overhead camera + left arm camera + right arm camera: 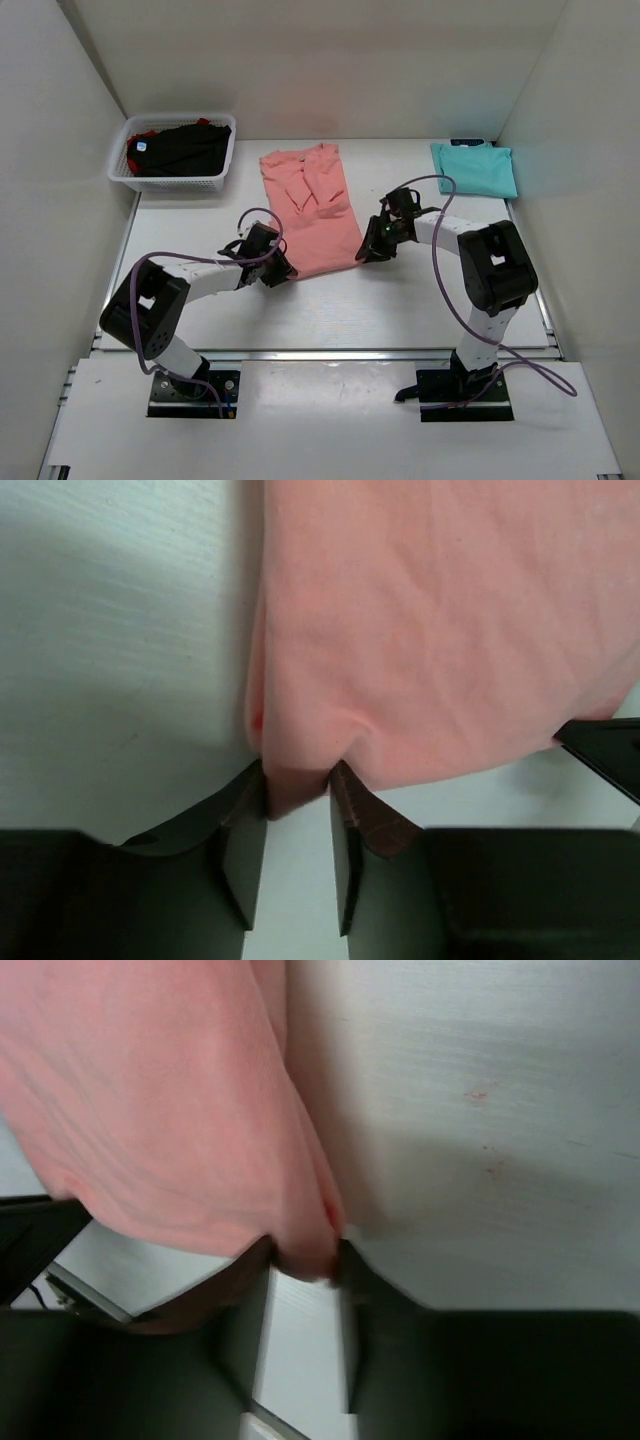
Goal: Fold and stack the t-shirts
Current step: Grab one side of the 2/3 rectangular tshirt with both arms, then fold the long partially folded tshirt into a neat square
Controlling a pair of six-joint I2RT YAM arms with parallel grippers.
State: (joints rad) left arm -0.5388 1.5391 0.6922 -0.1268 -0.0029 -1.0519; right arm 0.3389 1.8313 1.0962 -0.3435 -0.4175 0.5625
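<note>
The salmon-pink t-shirt (312, 205) lies lengthwise in the middle of the table, its sleeves folded in. My left gripper (278, 268) is shut on its near left corner; the left wrist view shows the pink cloth (420, 630) pinched between the fingertips (298, 792). My right gripper (368, 250) is shut on its near right corner, the cloth (170, 1100) bunched between the fingertips (305, 1260). A folded teal t-shirt (475, 168) lies at the far right. Black and red t-shirts (182, 147) fill the basket.
A white mesh basket (170, 180) stands at the far left corner. White walls close the table on the left, back and right. A small dark object (466, 142) lies behind the teal shirt.
</note>
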